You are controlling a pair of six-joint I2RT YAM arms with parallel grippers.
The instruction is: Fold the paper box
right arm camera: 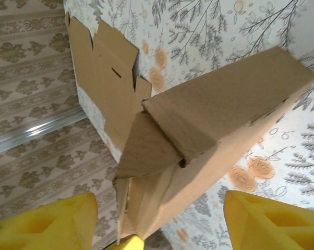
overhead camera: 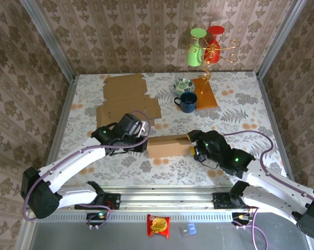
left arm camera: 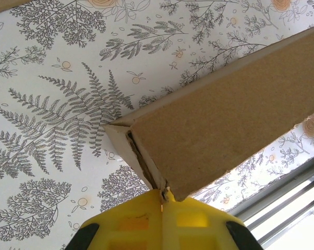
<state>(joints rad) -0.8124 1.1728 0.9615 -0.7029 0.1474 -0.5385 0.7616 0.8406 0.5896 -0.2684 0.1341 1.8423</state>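
Box (overhead camera: pixel 168 146) of matt brown cardboard, table cover (overhead camera: pixel 240 114) smooth.

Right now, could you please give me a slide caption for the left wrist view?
Left gripper pinched shut on a corner flap of the half-folded paper box, above the fern-print tablecloth.

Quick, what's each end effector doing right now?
Left end effector: closed, pinching an end edge of the paper box.
Right end effector: open, straddling the box's other end, not gripping.

Paper box (overhead camera: pixel 169 147) lies between left tool (overhead camera: pixel 144 143) and right tool (overhead camera: pixel 193 148), flat cardboard (overhead camera: pixel 127 100) behind.
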